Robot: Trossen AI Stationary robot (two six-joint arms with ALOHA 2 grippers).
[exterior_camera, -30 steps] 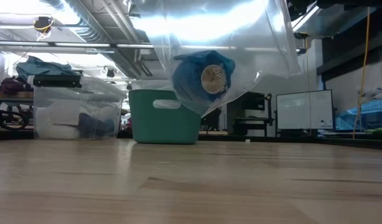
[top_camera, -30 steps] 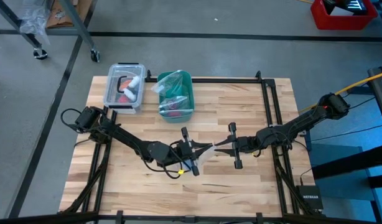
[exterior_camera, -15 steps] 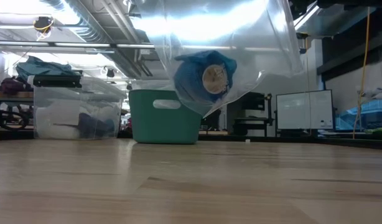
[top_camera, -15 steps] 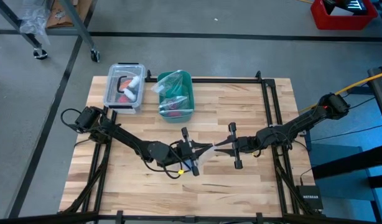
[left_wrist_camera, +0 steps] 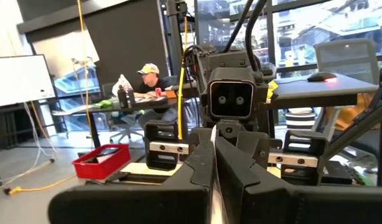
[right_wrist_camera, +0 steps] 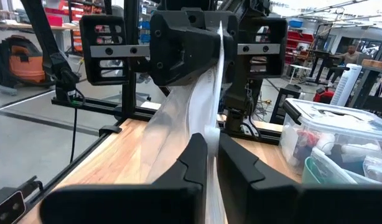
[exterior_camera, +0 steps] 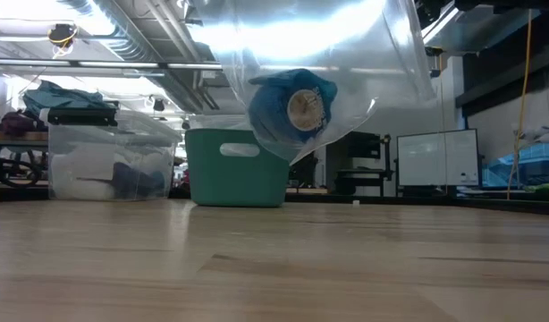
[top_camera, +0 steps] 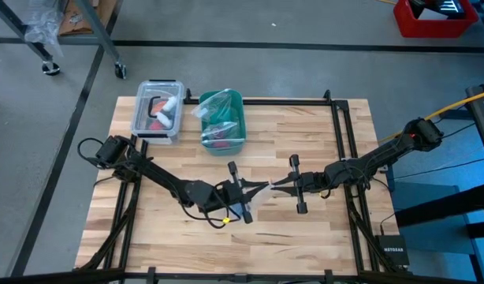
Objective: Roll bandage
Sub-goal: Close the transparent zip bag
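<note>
A clear plastic bag (exterior_camera: pixel 346 54) hangs above the table's middle with the bright blue bandage roll (exterior_camera: pixel 291 107) lying in its lowest corner, its end face toward the low camera. In the high view the bag (top_camera: pixel 260 192) spans between my two grippers. My left gripper (top_camera: pixel 247 192) is shut on the bag's left side and my right gripper (top_camera: pixel 278 186) is shut on its right side. The two face each other closely. The bag's bottom is clear of the wood. My left gripper pinches the bag's edge (left_wrist_camera: pixel 214 202) between its two shut fingers, coming level from the table's left. The bag hangs below the fingers, clear of the table. My right gripper pinches the bag's opposite edge (right_wrist_camera: pixel 212 134) between its two shut fingers, coming level from the table's right. The film (right_wrist_camera: pixel 178 112) runs across to the other gripper and sags below.
A teal bin (top_camera: pixel 223 122) with bagged items and a clear lidded box (top_camera: pixel 158 110) stand at the table's far left; both show behind the bag in the low view (exterior_camera: pixel 237 168). Black frame rails (top_camera: pixel 340 142) run along the table's edges. Bare wood lies under the bag.
The bandage roll has shifted slightly inside the hanging bag; both grippers have kept their hold.
</note>
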